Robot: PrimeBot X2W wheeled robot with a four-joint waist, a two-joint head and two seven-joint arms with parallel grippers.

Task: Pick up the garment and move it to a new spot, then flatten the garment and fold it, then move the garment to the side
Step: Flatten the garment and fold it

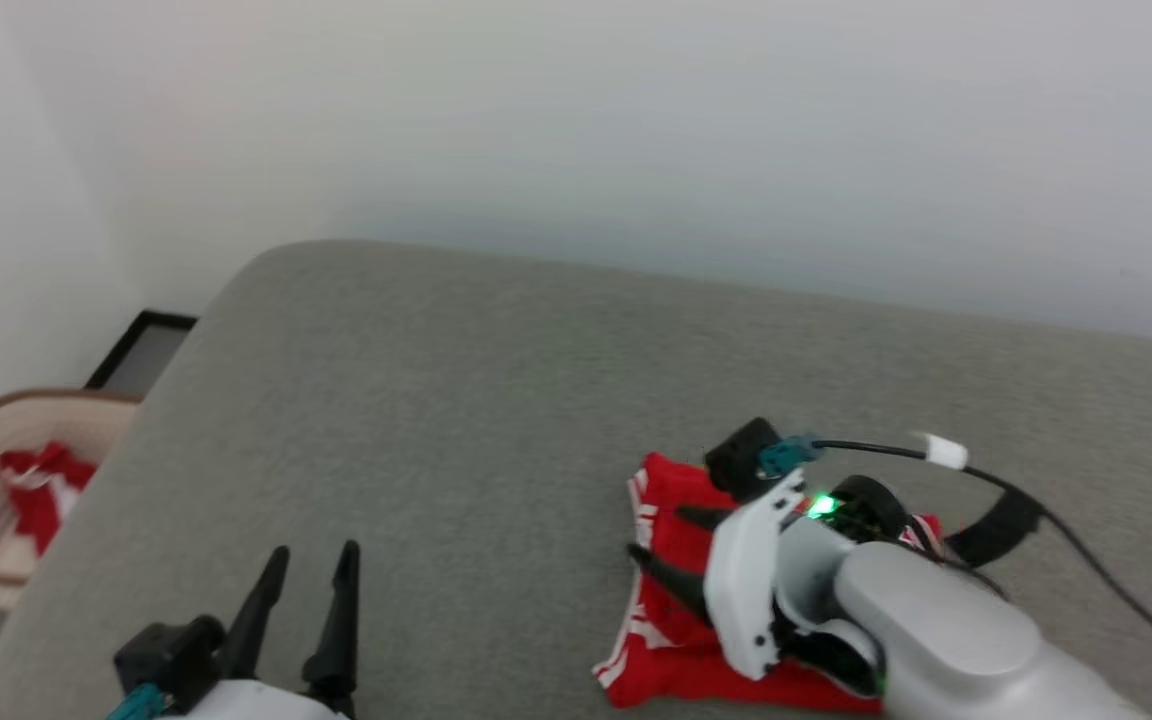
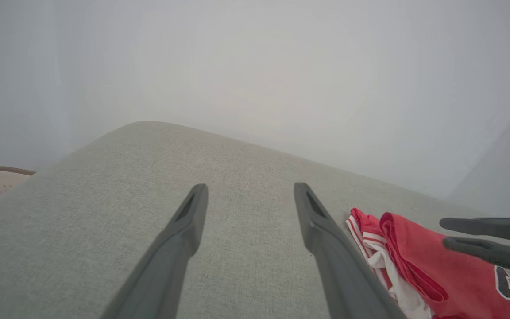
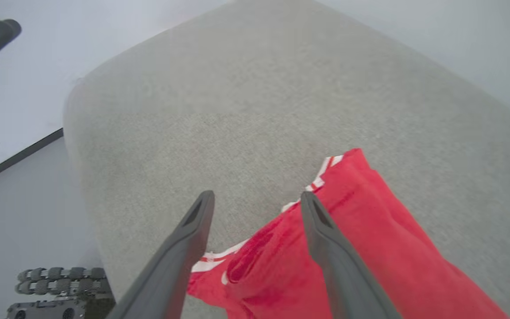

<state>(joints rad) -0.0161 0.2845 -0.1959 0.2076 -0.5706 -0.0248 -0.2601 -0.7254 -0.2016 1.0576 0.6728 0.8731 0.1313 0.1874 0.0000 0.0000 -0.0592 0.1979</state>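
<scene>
Lying in a compact red heap on the near right of the grey surface (image 1: 456, 400), the garment (image 3: 370, 230) sits just under the right gripper (image 3: 256, 197). Its fingers (image 3: 326, 248) are spread and hold nothing, one over the cloth and one at its edge. The left gripper (image 1: 314, 552) hovers at the near left, well apart from the garment, fingers spread and empty, and a basket (image 1: 36, 400) off the left edge holds a red-and-white cloth (image 1: 36, 490).

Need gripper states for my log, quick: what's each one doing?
Left gripper: open, empty.
Right gripper: open over the garment, not clamped on it.
</scene>
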